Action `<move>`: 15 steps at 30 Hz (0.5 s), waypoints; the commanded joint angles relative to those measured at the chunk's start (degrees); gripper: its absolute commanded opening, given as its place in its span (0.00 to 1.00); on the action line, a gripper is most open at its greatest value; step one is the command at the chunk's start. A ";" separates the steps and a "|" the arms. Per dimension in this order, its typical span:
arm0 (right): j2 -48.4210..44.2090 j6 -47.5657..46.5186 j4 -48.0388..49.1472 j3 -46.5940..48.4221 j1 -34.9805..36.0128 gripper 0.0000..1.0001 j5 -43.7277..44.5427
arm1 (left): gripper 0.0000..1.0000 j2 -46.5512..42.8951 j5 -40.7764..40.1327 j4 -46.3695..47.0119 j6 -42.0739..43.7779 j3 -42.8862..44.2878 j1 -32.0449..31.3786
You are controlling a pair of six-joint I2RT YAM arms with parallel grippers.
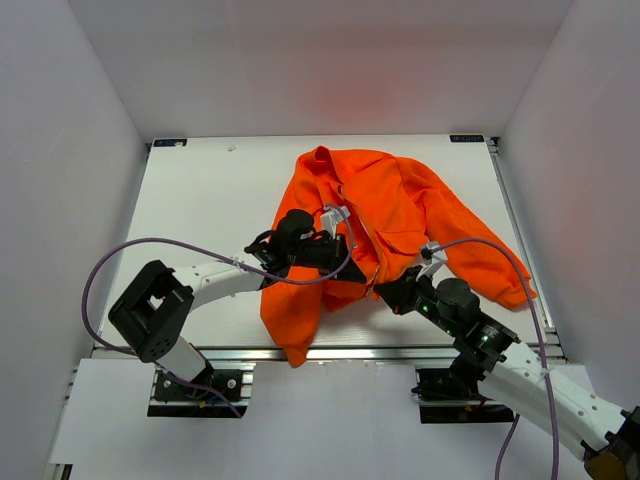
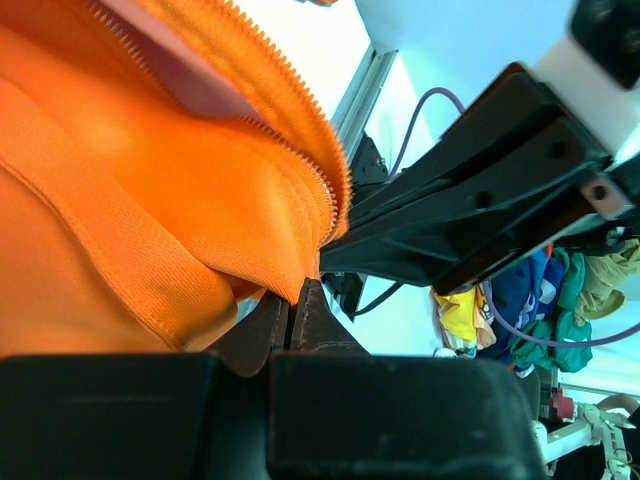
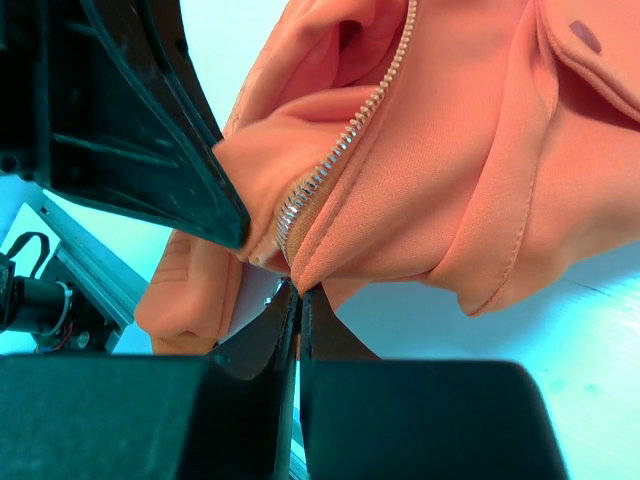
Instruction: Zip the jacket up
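Note:
The orange jacket (image 1: pixel 400 210) lies crumpled mid-table, its front open and one part hanging toward the near edge. My left gripper (image 1: pixel 345 258) is shut on the jacket's bottom edge beside the zipper teeth (image 2: pixel 290 150); the wrist view shows its fingertips pinching the fabric (image 2: pixel 150 200) at the gripper (image 2: pixel 293 300). My right gripper (image 1: pixel 388 292) is shut on the other front edge just below the pale zipper (image 3: pixel 330 165); its wrist view shows the jacket (image 3: pixel 450 150) pinched at the gripper (image 3: pixel 299 293). The two grippers sit close together.
White walls enclose the table (image 1: pixel 200 200) on three sides. An aluminium rail (image 1: pixel 400 352) runs along the near edge. Purple cables (image 1: pixel 110 260) loop from both arms. A flap pocket (image 3: pixel 590 50) shows on the jacket.

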 commanded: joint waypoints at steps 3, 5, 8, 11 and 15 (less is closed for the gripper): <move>-1.88 0.54 6.80 -0.85 -0.16 0.00 -1.89 | 0.00 -2.92 2.26 3.35 0.16 -0.23 -0.25; -2.32 0.10 7.41 -0.76 -0.16 0.00 -2.51 | 0.00 -2.92 1.73 3.09 0.16 -0.32 -0.25; -3.02 -0.69 7.94 -0.50 -0.16 0.00 -4.00 | 0.00 -2.75 1.12 3.00 -0.10 -0.49 -0.25; -3.90 -0.43 8.38 -0.93 -0.16 0.00 -4.09 | 0.00 -2.31 0.94 3.26 -0.54 -0.58 -0.25; -4.00 -0.52 8.56 -0.76 -0.16 0.00 -4.27 | 0.00 -2.39 0.85 3.35 -0.81 -0.67 -0.25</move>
